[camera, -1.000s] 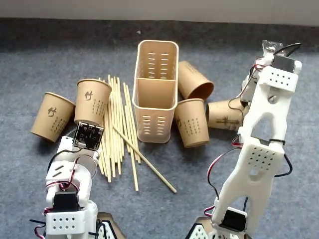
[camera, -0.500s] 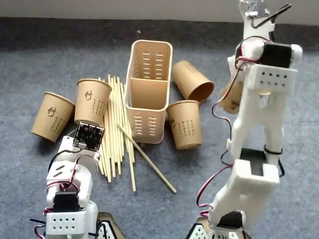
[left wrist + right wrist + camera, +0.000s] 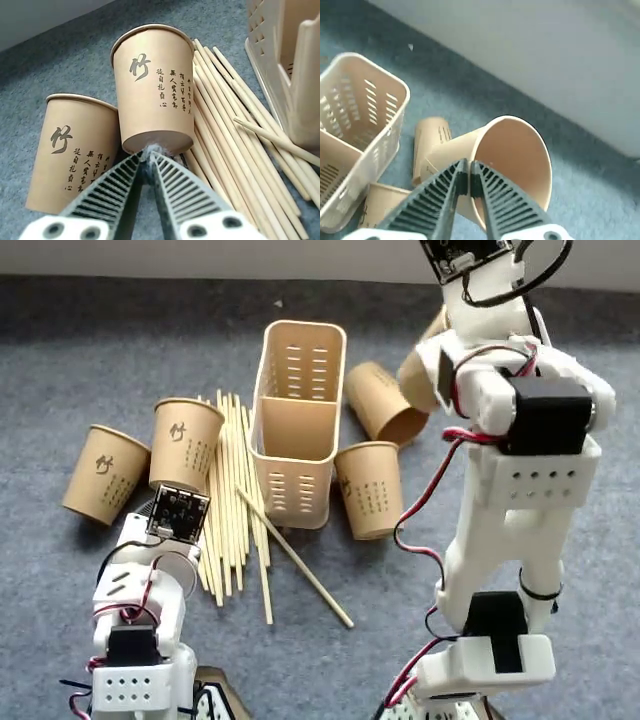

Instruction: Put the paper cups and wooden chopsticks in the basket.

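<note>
A cup (image 3: 515,155) was pinched by its rim in the closed right gripper (image 3: 469,175); the basket (image 3: 380,70) lay just leftward.

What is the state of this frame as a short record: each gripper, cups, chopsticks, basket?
right gripper: shut on rim of held cup, apparently lifted, right of basket
left gripper: shut, empty, tips at base of nearest cup
basket: upright, both compartments empty
loose cups: nearest cup and outer cup left of chopsticks; rear cup and front cup right of basket
chopsticks: bundle flat on cloth, left of basket; stray chopstick crosses them diagonally
progress: nothing in basket
</note>
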